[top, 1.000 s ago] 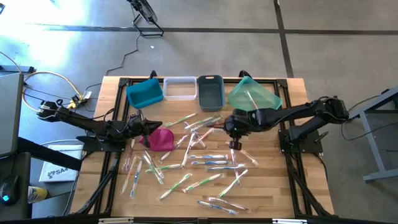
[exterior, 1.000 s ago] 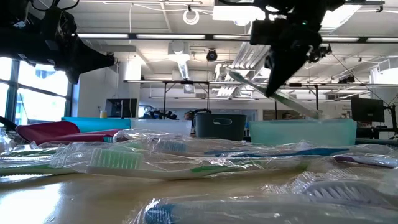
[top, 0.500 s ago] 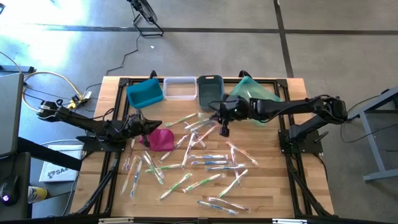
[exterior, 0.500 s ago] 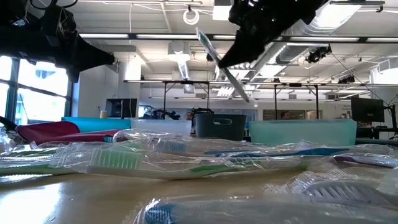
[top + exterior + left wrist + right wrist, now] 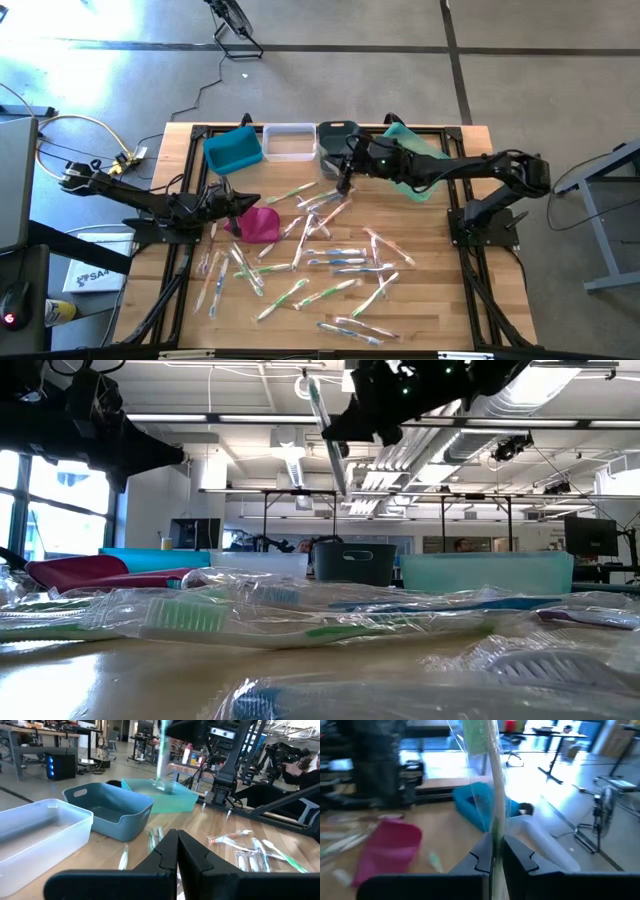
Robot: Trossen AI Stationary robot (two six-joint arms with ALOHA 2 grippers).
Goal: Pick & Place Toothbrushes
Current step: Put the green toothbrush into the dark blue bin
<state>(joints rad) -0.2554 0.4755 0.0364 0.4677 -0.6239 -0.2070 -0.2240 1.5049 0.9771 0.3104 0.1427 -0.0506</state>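
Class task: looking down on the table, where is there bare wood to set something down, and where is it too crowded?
Bare wood: the table's near right corner, beyond the scattered toothbrushes, and the strip along its right edge. The near left corner is free too. The middle is crowded with toothbrushes; the far edge is taken by the four bins.

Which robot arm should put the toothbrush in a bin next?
Probably the right. Its right gripper already pinches a wrapped toothbrush near the grey bin. The left gripper waits shut by the magenta pouch.
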